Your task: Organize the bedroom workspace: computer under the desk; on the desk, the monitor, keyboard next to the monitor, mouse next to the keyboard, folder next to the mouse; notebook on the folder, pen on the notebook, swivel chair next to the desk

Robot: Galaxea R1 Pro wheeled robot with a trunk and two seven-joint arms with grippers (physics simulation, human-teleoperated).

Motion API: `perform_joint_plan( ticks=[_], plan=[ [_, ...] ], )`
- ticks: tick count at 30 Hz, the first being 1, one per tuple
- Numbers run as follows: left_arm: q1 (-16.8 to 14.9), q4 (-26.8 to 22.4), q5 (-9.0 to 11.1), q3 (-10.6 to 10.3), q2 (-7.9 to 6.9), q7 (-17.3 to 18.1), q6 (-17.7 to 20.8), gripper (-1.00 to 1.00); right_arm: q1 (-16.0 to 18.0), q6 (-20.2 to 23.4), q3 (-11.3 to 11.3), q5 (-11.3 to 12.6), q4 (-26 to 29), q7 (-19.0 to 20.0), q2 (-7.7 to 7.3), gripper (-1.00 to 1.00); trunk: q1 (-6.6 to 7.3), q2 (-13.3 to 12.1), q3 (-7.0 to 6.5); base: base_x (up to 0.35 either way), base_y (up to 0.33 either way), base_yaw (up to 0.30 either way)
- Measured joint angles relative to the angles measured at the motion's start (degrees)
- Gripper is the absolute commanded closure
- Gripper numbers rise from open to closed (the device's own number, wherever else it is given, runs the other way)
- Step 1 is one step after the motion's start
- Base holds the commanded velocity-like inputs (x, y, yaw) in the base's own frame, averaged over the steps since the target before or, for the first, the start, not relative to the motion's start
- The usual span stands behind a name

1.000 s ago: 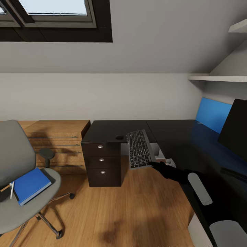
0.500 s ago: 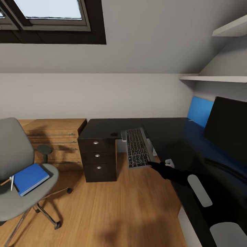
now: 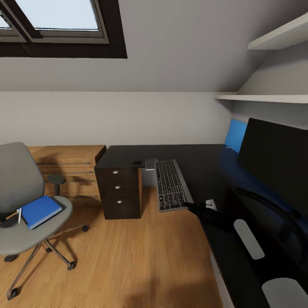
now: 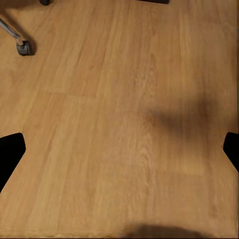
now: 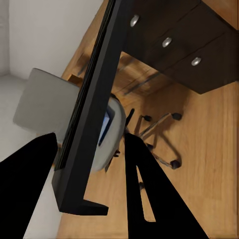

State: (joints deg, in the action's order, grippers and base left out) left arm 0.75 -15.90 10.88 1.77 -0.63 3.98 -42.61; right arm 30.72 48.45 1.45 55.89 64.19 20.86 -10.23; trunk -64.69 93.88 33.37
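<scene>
Your right gripper (image 5: 89,169) is clamped on the keyboard (image 3: 170,185), carried over the desk's (image 3: 201,164) edge, near the monitor (image 3: 273,160). Your left gripper (image 4: 119,149) hangs spread above wood floor (image 4: 114,99). Folder (image 3: 39,211) and pen (image 3: 19,215) lie on the swivel chair (image 3: 25,205).

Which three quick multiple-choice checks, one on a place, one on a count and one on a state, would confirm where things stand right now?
1. Where does the folder lie?
A. on the swivel chair seat
B. on the desk
C. on the floor

2. How many drawers does the drawer unit show?
A. two
B. three
C. five

3. What is the right gripper doing?
A. hanging open
B. shut on the keyboard
C. shut on the monitor

Key: 1 A, blue on the grey seat; 2 B, three silver knobs; 3 B, the keyboard is gripped at its near end, off the desk edge.
</scene>
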Motion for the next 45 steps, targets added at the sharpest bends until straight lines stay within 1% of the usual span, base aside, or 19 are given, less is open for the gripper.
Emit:
perform_joint_plan(
  ticks=[20,26,32,35,38,45],
  plan=[
    [0.0,0.0,0.0,0.0,0.00,0.0,0.0,-1.00,0.0,-0.1,0.0,0.0,-0.1,0.1,-0.02,1.00,0.00,0.0,0.00,-0.272,-0.171,0.000],
    [0.0,0.0,0.0,0.0,0.00,0.0,0.0,-1.00,0.0,-0.2,-0.1,-0.1,-2.0,0.1,-0.11,1.00,0.00,0.0,0.00,-0.267,-0.195,0.000],
    [0.0,0.0,0.0,0.0,0.00,0.0,0.0,-1.00,0.0,-0.2,-0.1,-0.1,-3.0,0.3,-1.04,1.00,0.01,0.0,0.00,-0.225,-0.253,0.000],
    [0.0,0.0,0.0,0.0,0.00,0.0,0.0,-1.00,0.0,-0.2,-0.6,-0.1,-3.2,0.3,-1.19,1.00,0.01,0.0,0.00,-0.209,-0.266,0.000],
    [0.0,0.0,0.0,0.0,0.00,0.0,0.0,-1.00,0.0,-0.3,-1.6,-0.1,-3.3,0.3,-1.31,1.00,0.01,0.0,0.00,-0.204,-0.270,0.000],
    [0.0,0.0,0.1,0.0,0.00,0.0,0.0,-1.00,0.0,-0.4,-2.3,0.0,-3.6,0.3,-1.52,1.00,0.01,0.0,0.00,-0.192,-0.267,0.000]
  ],
)
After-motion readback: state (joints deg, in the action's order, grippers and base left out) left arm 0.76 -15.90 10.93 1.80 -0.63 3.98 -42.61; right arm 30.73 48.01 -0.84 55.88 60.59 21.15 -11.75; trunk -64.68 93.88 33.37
